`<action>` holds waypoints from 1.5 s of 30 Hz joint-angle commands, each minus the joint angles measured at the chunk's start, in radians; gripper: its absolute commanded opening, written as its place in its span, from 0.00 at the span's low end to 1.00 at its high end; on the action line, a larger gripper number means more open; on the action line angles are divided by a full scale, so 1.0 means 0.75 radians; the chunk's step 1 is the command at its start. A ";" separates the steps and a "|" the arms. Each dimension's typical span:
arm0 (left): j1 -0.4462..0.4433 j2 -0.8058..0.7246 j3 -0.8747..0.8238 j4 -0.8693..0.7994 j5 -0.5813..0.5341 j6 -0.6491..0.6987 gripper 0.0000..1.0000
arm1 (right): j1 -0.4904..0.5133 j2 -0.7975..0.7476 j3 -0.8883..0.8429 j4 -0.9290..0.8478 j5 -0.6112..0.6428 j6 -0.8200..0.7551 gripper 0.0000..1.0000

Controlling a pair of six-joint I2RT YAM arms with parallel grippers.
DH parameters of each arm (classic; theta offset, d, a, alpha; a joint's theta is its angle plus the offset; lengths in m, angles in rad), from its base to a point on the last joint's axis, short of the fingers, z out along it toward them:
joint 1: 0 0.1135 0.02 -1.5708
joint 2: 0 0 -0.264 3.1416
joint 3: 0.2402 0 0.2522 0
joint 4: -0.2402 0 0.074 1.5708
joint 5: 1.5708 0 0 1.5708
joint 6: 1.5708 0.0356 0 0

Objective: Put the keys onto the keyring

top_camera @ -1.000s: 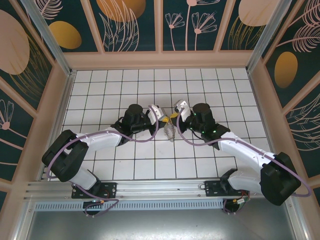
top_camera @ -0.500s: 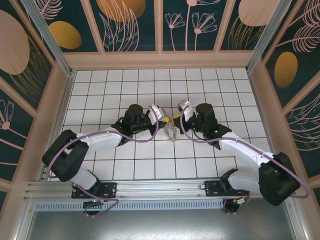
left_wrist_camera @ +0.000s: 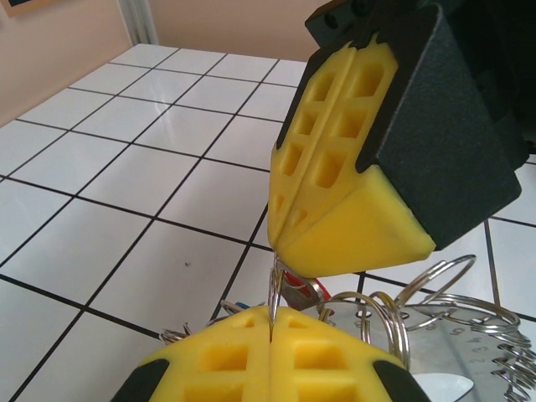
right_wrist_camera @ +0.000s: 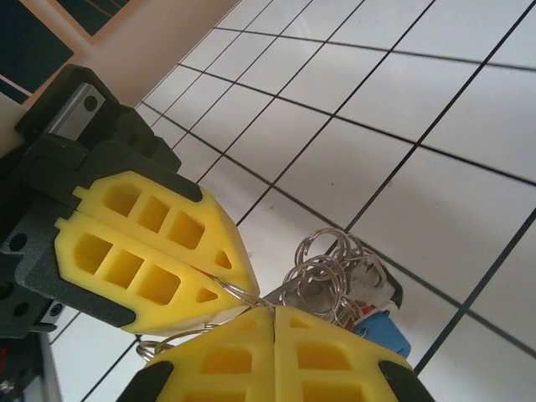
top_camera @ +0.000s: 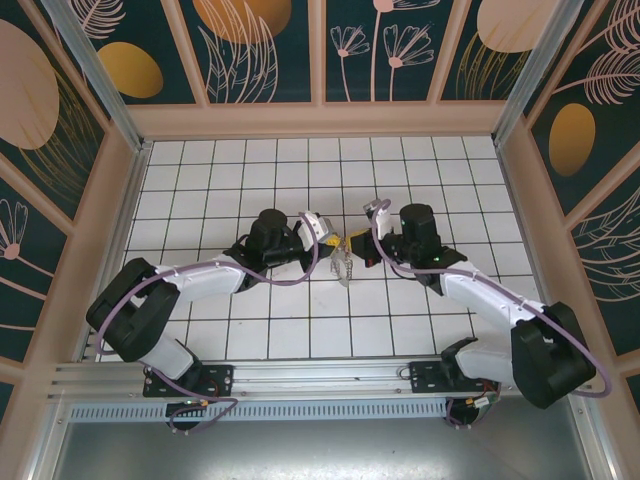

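Both arms meet tip to tip above the white tiles point(left_wrist_camera: 126, 167).

- Left gripper point(left_wrist_camera: 272, 328): pads pressed together, pinching a thin wire loop point(left_wrist_camera: 273, 289) that rises out of the seam.
- Right gripper point(right_wrist_camera: 275, 333): also closed. The same fine wire appears to run into its seam. Its tips are touching or just above the left's.
- Keyring point(left_wrist_camera: 469, 335): hangs just below and beside the left pads, a silvery mass with many small rings fringing it.
- Keys point(right_wrist_camera: 368, 301): bunched under the right gripper's tips among the rings. Red tags and one blue tag show. I cannot tell which keys are actually threaded.

Risks, as I judge them:
- The wire is very thin against soft foam, so any twist could let it slide out of a seam and drop the bundle to the tiles.
- If the arms pull apart unevenly, the loop may spring or bend.
- The fingertips are crowded, so a small misaim could knock pad into pad.
- The dangling rings could snag a key.

Containers: nothing here is a bin or tray. The keyring is the only holder, and it carries the small rings and the tagged keys.
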 commanded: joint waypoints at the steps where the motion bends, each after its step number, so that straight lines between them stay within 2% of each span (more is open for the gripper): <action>1: 0.011 0.007 -0.009 0.086 -0.014 -0.004 0.00 | -0.032 0.040 0.027 -0.053 -0.067 0.095 0.00; 9: 0.012 0.012 -0.054 0.184 -0.028 -0.055 0.00 | -0.047 0.124 0.050 -0.058 -0.167 0.202 0.00; 18: 0.012 0.025 -0.055 0.202 -0.011 -0.061 0.00 | -0.061 0.162 0.112 -0.093 -0.185 0.227 0.00; 26: 0.013 0.050 -0.021 0.136 0.052 -0.040 0.00 | -0.045 0.052 0.141 -0.047 -0.205 0.119 0.00; 35: 0.011 0.060 0.007 0.084 0.080 -0.016 0.00 | -0.015 0.047 0.199 -0.106 -0.203 0.003 0.00; 40: 0.012 0.064 0.025 0.073 0.081 -0.006 0.00 | 0.011 0.062 0.242 -0.161 -0.157 -0.061 0.00; 45: 0.011 0.066 0.034 0.059 0.078 0.001 0.00 | 0.063 0.117 0.334 -0.310 -0.035 -0.166 0.00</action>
